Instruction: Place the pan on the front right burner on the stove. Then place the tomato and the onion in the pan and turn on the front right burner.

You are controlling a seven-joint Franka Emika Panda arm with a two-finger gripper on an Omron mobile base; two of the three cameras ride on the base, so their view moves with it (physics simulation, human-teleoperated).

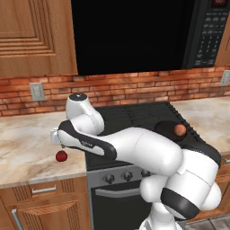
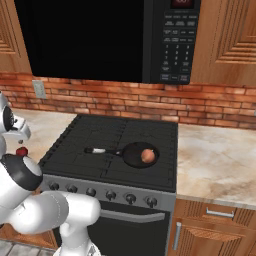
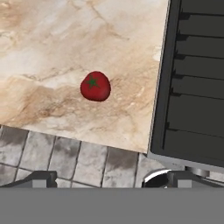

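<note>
Three views split the scene between them. At the left of the left base view, the tomato (image 1: 61, 156) lies on the marble counter (image 1: 27, 148), low in the frame near the counter's front edge and just under the white hand at the end of the arm. Right of it the stove (image 1: 134, 117) fills the middle, much of it hidden by the arm, and at the right the pan (image 1: 173, 130) peeks out past the arm with the onion (image 1: 180, 130) in it.

The right base view clears up what the arm hides there. At its far left the tomato (image 2: 21, 151) is only a red speck beside the robot's body. In the centre the stove (image 2: 75, 150) shows its whole black grate and its row of knobs. The pan (image 2: 141, 155) sits on the front right burner (image 2: 160, 170), its long handle pointing left across the grate, and the onion (image 2: 147, 156) rests inside it, right of centre on the pan floor. Nothing else is in the pan.

The hand view looks down on the counter (image 3: 52, 43). The tomato (image 3: 95, 86) sits a little left of centre with its dark stem spot facing up, alone on the marble, well apart from the stove (image 3: 197, 87) edge at the right. The gripper (image 3: 107, 179) has its two tips spread wide at the bottom edge, holding nothing, with the tomato well above them in the frame
</note>
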